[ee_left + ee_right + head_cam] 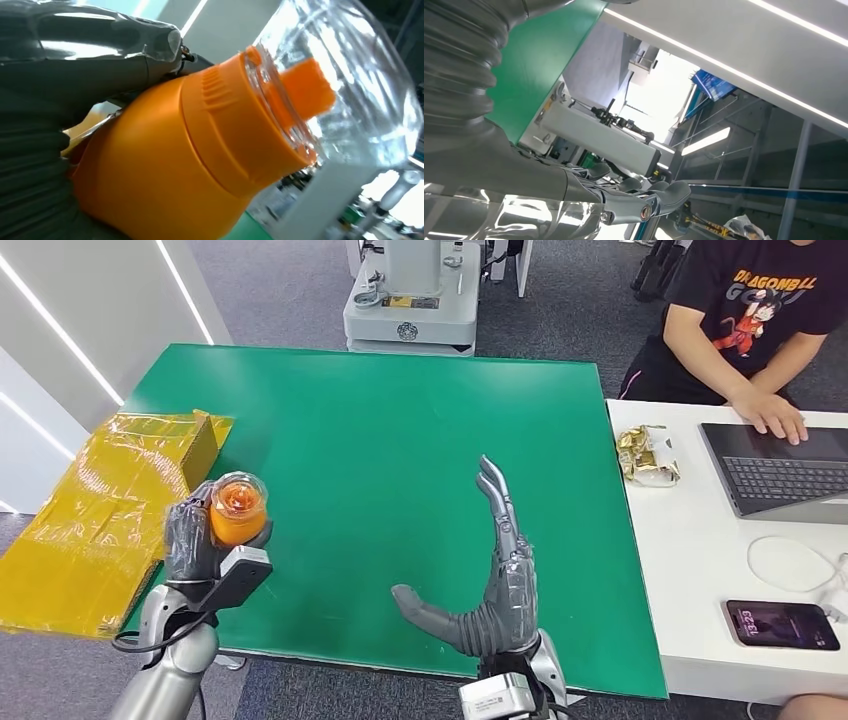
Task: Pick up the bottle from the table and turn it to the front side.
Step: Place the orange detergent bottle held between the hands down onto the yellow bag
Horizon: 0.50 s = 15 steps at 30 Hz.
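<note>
My left hand (195, 538) grips an orange bottle (237, 510) with a clear cap, lifted above the near left corner of the green table (380, 430). Seen from the head, the cap points up toward me. In the left wrist view the orange bottle (165, 165) sits close against my dark fingers (85, 55), its clear cap (345, 85) over an orange spout. My right hand (490, 585) is raised over the near middle of the table, fingers straight and spread, thumb out to the left, holding nothing. The right wrist view catches those fingers (624, 195) from behind.
A yellow wrapped box (110, 510) lies at the table's left edge, beside my left hand. To the right stands a white desk (690, 570) with a laptop (780, 470), a phone (782, 625) and a snack pack (647, 455). A person (740, 320) types there. A grey machine base (410, 310) stands beyond the table.
</note>
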{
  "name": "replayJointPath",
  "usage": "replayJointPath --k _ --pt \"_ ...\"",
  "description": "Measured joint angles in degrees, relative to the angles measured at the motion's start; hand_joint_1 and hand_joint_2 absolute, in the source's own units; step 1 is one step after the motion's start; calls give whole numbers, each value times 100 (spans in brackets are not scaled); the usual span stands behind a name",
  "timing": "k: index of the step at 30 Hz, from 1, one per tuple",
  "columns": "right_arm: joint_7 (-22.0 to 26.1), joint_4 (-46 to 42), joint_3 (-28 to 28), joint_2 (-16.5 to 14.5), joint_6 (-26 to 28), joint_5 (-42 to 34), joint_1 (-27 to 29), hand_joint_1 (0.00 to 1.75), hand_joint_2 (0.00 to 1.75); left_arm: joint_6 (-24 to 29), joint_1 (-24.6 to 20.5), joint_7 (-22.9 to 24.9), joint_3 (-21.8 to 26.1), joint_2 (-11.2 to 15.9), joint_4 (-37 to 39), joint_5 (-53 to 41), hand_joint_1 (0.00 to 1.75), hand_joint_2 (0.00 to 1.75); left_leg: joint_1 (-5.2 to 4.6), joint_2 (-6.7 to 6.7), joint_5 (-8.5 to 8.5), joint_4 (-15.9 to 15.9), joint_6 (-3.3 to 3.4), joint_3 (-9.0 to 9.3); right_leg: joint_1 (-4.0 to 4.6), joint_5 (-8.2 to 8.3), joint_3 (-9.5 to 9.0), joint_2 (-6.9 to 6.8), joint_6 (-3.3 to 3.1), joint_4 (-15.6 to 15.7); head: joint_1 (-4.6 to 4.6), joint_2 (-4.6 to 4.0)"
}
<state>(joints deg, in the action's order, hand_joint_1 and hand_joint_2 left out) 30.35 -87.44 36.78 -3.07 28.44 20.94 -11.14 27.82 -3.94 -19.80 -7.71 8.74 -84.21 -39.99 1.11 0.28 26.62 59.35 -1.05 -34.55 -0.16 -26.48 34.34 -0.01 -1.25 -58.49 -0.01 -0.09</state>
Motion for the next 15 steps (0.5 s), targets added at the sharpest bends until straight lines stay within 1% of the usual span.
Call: replayJointPath --k 3,6,9,12,15 --pt "52 43 39 41 0 -72 -30 0 175 189 118 144 171 350 1 -379 175 175 0 -1 0 0 0 1 0 -1 1 -1 0 1 -1 0" --pt "69 67 69 68 -1 -100 -62 0 175 212 208 232 243 569 -1 -615 175 175 0 -9 0 0 0 -1 0 -1 -1 -10 -1 1 -1 0" --pt "71 71 104 90 -13 -150 -75 0 175 193 263 394 252 793 -5 -1205 175 175 0 -6 0 1 0 0 0 -1 0 -6 -1 2 -1 0" --pt "69 71 119 107 -30 -179 -78 0 175 48 230 494 229 1086 12 -1703 175 175 0 -6 -1 2 0 1 0 -1 1 -7 -1 3 -1 0" --pt "72 71 123 122 -69 -204 -80 0 175 -328 25 529 41 1415 223 -2157 175 175 0 -9 -3 2 -3 2 0 -1 0 -9 -1 3 -1 0"
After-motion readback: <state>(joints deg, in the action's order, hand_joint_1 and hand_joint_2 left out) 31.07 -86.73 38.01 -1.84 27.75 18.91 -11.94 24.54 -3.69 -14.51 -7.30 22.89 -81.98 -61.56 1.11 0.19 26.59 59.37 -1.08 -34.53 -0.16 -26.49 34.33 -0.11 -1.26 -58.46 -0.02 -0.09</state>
